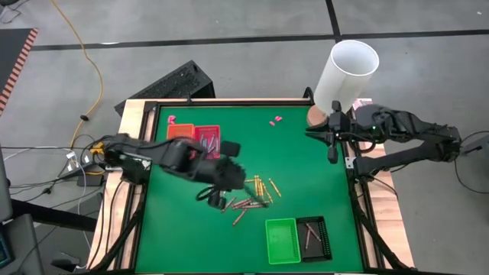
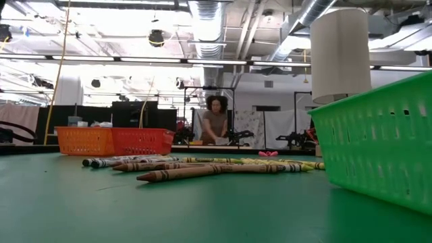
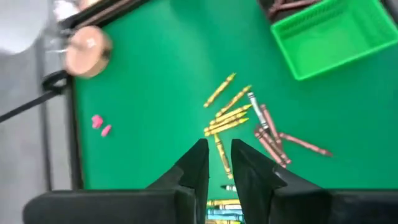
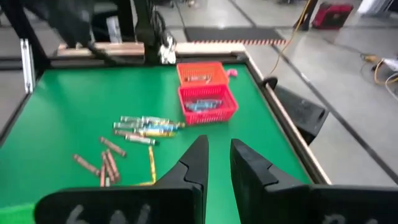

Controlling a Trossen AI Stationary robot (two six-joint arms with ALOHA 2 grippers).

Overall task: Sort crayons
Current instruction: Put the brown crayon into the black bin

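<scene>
We find the left gripper point(image 1: 229, 183) over the middle of the green table point(image 1: 306, 160), above the near end of the loose crayons point(image 1: 252, 195), its jaws drawn close with only a narrow slot between them; whether a crayon sits in that slot we cannot tell. The pile lies scattered, yellow sticks nearest the centre and brown-red ones trailing toward the front edge. To do this pick well, we judge the fingers should straddle one stick across its width and lift it straight up, since neighbours lie touching and could be dragged along. The red tray point(image 1: 208, 137) and orange tray point(image 1: 180, 131) sit toward the left side; the green tray point(image 1: 282, 240) and black tray point(image 1: 314, 236) rest by the front edge. The right gripper point(image 1: 332, 141) waits at the right edge, jaws slightly parted, empty, beside a white tube point(image 1: 345, 72). Pink scraps point(image 1: 275, 120) lie near the far edge, clear of the work.
</scene>
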